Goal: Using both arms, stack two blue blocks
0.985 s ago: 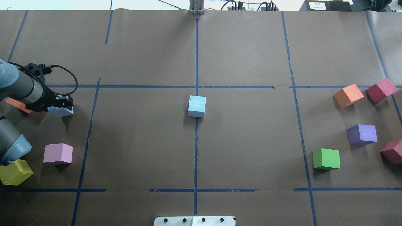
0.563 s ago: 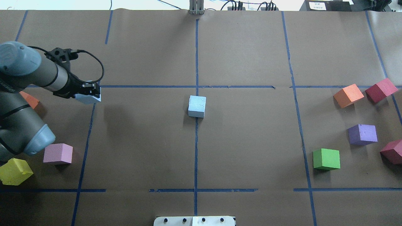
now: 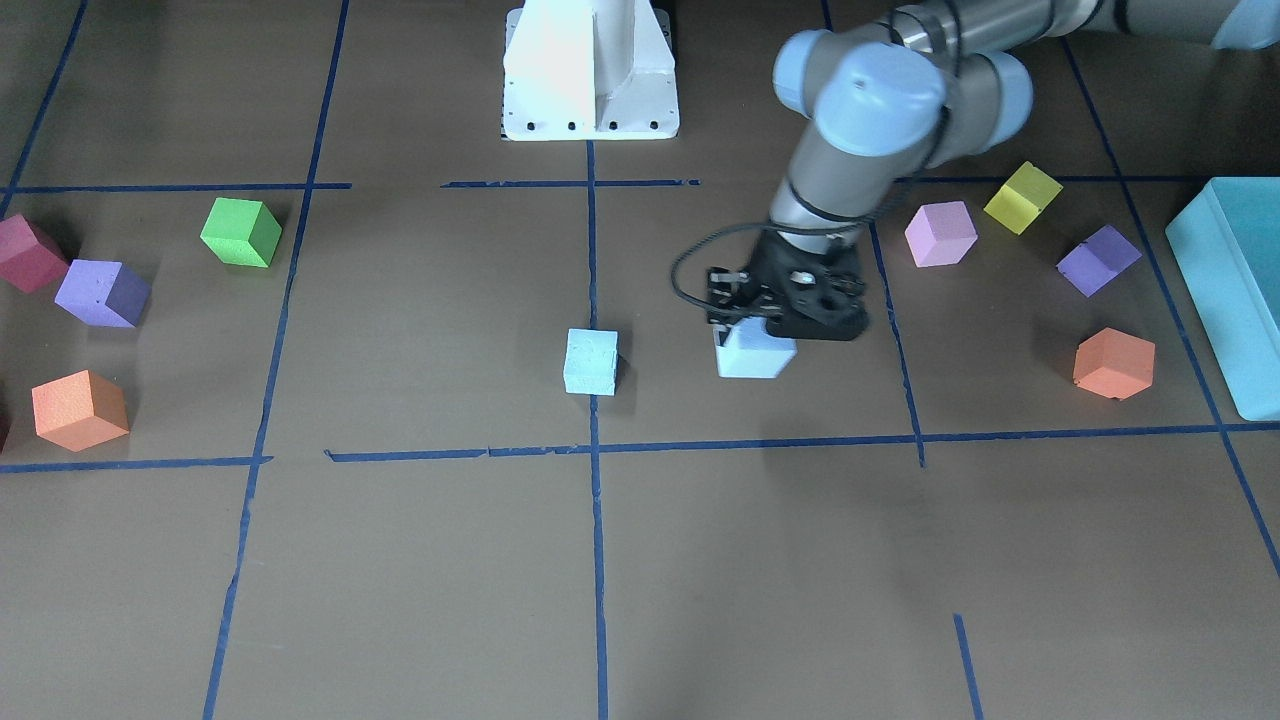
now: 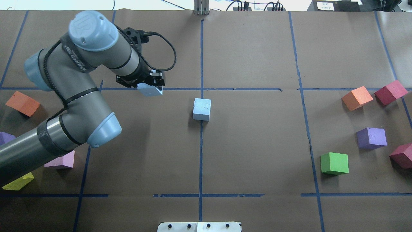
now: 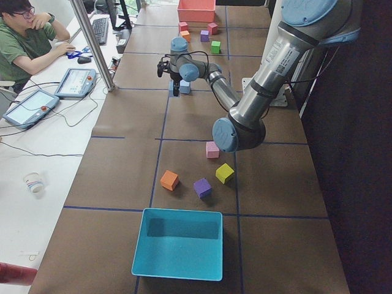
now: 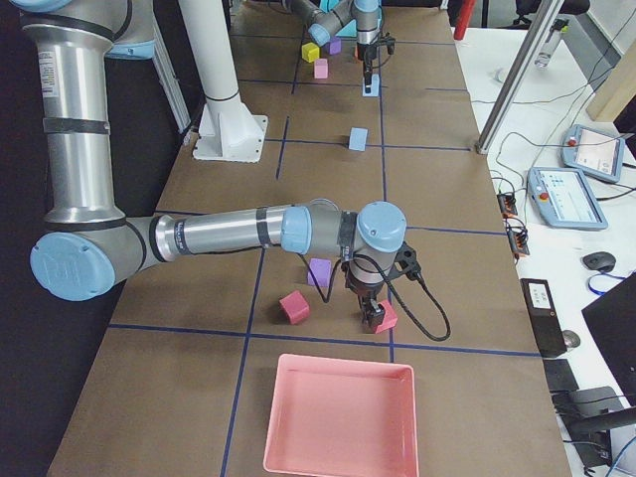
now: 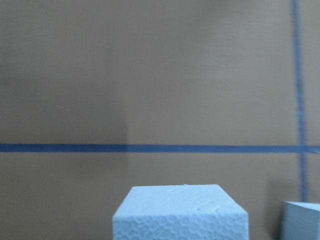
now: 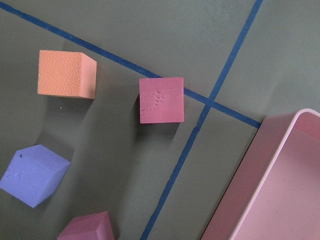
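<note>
Clamped in left hand (image 4: pixel 151 86), upper left of centre: pale blue foam cube (image 4: pixel 150 91). Resting at centre of tabletop (image 4: pixel 257 145): twin pale blue foam cube (image 4: pixel 202 109). Likely light, soft; best pinched gently on flat faces. Of right hand (image 6: pixel 374 318), cannot tell whether open.

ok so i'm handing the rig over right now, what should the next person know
The left gripper has its jaws shut on the first blue block, apparently lifted off the table, on the robot's left of centre.
The right gripper is low by the dark pink cubes near the pink tray; open or shut cannot be told.
The second blue block sits alone on the centre tape line.
Done: one block grasped. Left: set it on the other and release.
</note>
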### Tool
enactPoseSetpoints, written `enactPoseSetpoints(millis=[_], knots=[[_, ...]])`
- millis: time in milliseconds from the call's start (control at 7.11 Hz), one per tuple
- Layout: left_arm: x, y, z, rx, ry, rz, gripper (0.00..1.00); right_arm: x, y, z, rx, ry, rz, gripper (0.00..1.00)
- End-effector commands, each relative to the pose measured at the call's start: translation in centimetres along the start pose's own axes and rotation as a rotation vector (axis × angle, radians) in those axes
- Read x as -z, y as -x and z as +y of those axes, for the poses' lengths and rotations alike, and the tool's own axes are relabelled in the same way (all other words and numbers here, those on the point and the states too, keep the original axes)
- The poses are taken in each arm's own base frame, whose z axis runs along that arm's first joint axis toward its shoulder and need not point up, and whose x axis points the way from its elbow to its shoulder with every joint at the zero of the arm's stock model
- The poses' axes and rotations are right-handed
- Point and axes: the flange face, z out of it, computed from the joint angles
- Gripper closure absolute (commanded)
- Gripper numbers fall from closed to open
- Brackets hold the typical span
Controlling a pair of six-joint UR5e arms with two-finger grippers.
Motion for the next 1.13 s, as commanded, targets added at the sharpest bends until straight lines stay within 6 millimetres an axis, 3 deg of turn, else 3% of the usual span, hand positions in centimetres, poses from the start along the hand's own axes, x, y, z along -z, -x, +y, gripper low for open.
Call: enactPoseSetpoints(millis=[0,141,281,563,985], knots=[[-0.7,-8.3,-0.1,-0.032,0.022,-0.005,0.82,-0.1,0.0,0.2,-0.004,0.001,-0.002,0.01],[-3.1,-12.1,-0.6,-0.044,0.009,-0.048,0.82,-0.2,0.0,0.4,-0.006,0.004,-0.002,0.01],[-5.0,-14.0,-1.1,-0.047,0.029,-0.077,0.82,-0.3,-0.1,0.4,-0.007,0.004,-0.004,0.01],[-6.3,-13.2,-0.9,-0.124,0.047,-0.098,0.82,-0.5,-0.1,0.8,-0.012,0.009,-0.006,0.01],[-8.2,-13.4,1.3,-0.129,0.08,-0.106,0.81,-0.6,-0.2,1.0,-0.012,0.011,-0.006,0.01]])
